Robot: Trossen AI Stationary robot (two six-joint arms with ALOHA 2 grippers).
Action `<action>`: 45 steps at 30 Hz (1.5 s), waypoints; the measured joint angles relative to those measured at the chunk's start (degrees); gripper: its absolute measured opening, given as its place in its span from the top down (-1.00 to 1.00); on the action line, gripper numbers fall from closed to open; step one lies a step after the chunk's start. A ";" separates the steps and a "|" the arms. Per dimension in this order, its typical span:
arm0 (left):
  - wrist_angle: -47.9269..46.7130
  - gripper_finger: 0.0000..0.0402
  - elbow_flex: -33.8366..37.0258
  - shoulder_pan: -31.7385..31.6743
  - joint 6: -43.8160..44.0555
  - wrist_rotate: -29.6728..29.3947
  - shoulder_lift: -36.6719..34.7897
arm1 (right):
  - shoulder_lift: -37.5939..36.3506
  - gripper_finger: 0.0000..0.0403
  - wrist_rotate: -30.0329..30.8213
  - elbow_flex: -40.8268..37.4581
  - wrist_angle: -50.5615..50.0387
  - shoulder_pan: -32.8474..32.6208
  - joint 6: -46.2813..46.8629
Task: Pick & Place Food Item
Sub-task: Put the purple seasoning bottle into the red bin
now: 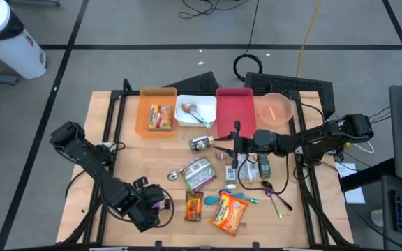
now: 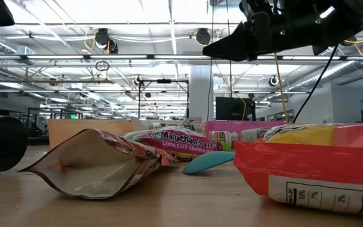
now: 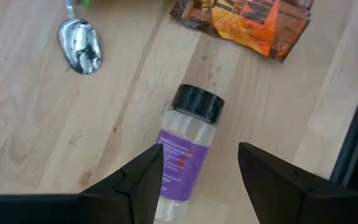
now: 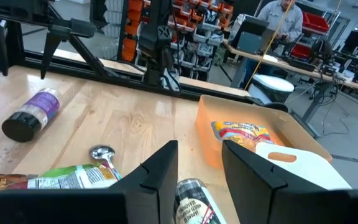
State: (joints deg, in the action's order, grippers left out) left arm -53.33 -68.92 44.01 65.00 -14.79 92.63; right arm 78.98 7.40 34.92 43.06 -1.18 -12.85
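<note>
A clear bottle (image 3: 188,155) with a black cap and a purple label lies on its side on the wooden table, near the front left (image 1: 162,205). My left gripper (image 3: 201,171) hangs over it, pointing steeply down and open, one finger on either side of the bottle's body; I see no contact. My right gripper (image 1: 230,145) is held level and high above the middle of the table (image 2: 210,52), open by a narrow gap with nothing between its fingers. Below it lies a small jar (image 4: 191,199) with a black-and-white label (image 1: 201,143).
An orange bin (image 1: 145,125) holding a packet, a white container (image 1: 181,118), a red tray (image 1: 234,111) and a pink bowl (image 1: 276,108) line the far edge. Snack bags (image 1: 229,213), a green packet (image 1: 199,173) and spoons (image 3: 79,46) lie scattered mid-table.
</note>
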 joint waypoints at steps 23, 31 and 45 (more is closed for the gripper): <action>-5.10 -0.06 0.17 1.95 -4.29 6.89 7.16 | 0.00 0.42 0.04 0.00 -1.72 1.15 1.69; -5.08 -0.06 0.64 1.92 -5.34 5.58 7.16 | 0.00 0.42 0.04 0.00 -1.72 1.17 1.63; -3.13 -0.06 4.08 2.03 -4.60 6.00 7.12 | 0.00 0.42 0.04 0.00 -1.66 1.16 1.49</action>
State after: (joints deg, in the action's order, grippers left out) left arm -56.47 -64.84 46.04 60.40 -8.79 99.74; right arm 78.98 7.44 34.92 41.40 -0.01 -11.36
